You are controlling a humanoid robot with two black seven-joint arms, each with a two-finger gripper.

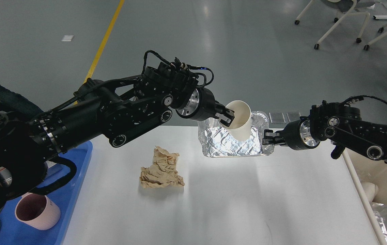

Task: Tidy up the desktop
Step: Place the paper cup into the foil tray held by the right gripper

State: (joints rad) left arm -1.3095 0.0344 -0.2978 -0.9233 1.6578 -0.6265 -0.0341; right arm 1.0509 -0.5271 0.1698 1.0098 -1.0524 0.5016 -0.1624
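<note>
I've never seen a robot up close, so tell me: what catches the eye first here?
The left tool holds a white paper cup tilted in the air above a shiny foil tray at the far side of the desktop. The right tool grips that tray's right edge. Nearer, left of centre, lies a crumpled brown paper, and a pink cup sits on a blue tray at bottom left.

Left arm enters from left edge, reaches up and right; silver wrist angled down-right; left gripper (227, 115) fingers pinched on rim of white paper cup (240, 119), one finger inside, one outside, cup held tilted in air; right arm enters from right edge, forearm near level, pointing left; right gripper (267, 137) small and dark, fingers clamped on edge of foil tray (228, 143).
</note>
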